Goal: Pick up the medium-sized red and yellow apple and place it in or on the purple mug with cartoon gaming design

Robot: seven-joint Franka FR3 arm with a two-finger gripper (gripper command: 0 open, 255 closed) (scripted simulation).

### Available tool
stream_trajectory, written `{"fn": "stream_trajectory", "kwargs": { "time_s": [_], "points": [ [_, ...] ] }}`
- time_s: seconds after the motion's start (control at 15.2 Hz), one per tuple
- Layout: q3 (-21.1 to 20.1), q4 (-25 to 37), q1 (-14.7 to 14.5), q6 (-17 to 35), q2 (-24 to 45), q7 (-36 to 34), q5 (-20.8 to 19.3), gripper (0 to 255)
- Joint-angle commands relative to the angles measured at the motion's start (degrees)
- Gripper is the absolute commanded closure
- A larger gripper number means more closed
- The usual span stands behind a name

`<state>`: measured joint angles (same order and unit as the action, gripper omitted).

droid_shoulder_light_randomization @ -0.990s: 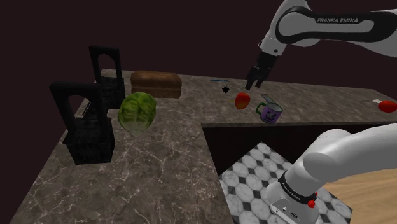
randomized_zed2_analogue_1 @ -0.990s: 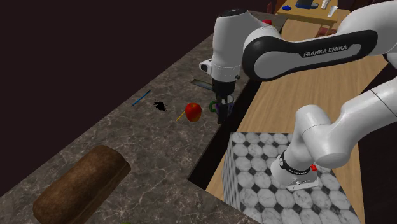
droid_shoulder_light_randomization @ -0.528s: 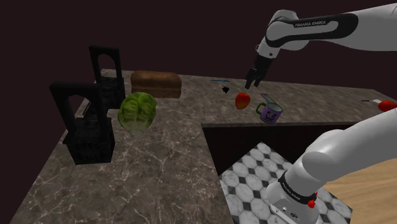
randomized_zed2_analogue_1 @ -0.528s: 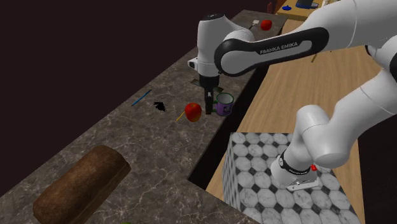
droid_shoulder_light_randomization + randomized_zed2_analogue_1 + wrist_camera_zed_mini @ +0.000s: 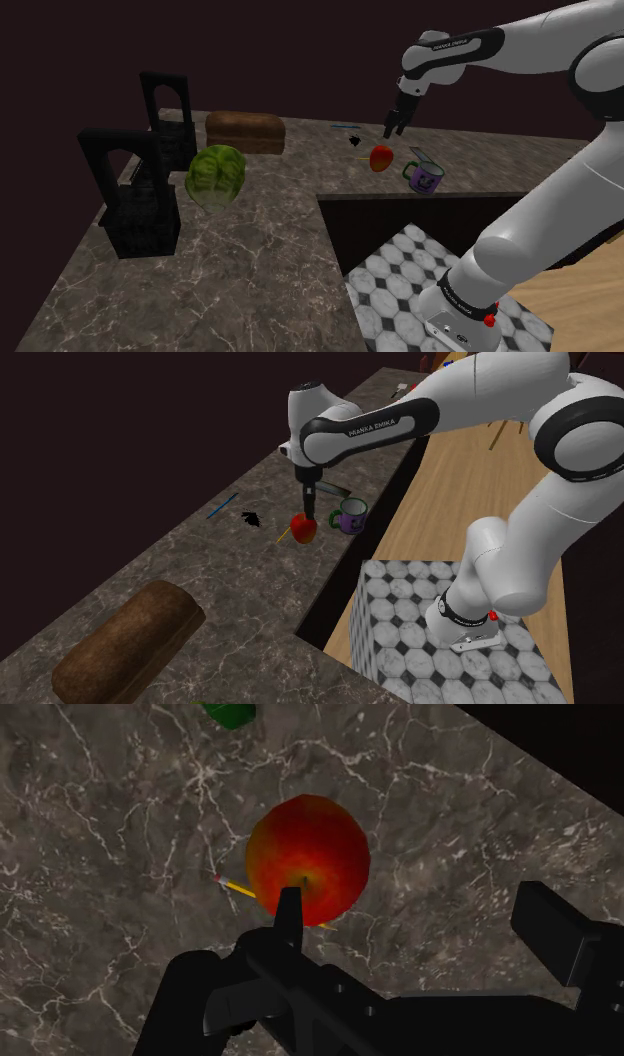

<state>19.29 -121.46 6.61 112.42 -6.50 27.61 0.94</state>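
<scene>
I have the all-black gripper (image 5: 415, 904) hovering with its jaws spread wide and nothing held between them. One fingertip (image 5: 290, 912) overlaps the round red and yellow apple (image 5: 308, 859) below. The apple rests on the dark marbled stone counter (image 5: 200, 567), lying over a thin yellow pencil (image 5: 238, 887), near the purple mug with a green handle (image 5: 351, 515).
</scene>
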Motion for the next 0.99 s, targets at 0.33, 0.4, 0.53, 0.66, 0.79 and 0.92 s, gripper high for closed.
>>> {"fn": "stream_trajectory", "kwargs": {
  "time_s": [0.33,0.4,0.53,0.66,0.79,0.92],
  "points": [
    [2.1,5.5,1.5,2.4,8.9,5.5,2.5,0],
    [2.0,4.9,1.5,3.1,9.2,5.5,2.6,0],
    [2.0,3.9,1.5,4.6,9.7,5.7,2.9,0],
    [2.0,3.1,1.5,5.8,10.1,5.9,3.1,0],
    [2.0,3.1,1.5,5.8,10.1,5.9,3.1,0],
    [2.0,3.1,1.5,5.8,10.1,5.9,3.1,0]
  ]
}}
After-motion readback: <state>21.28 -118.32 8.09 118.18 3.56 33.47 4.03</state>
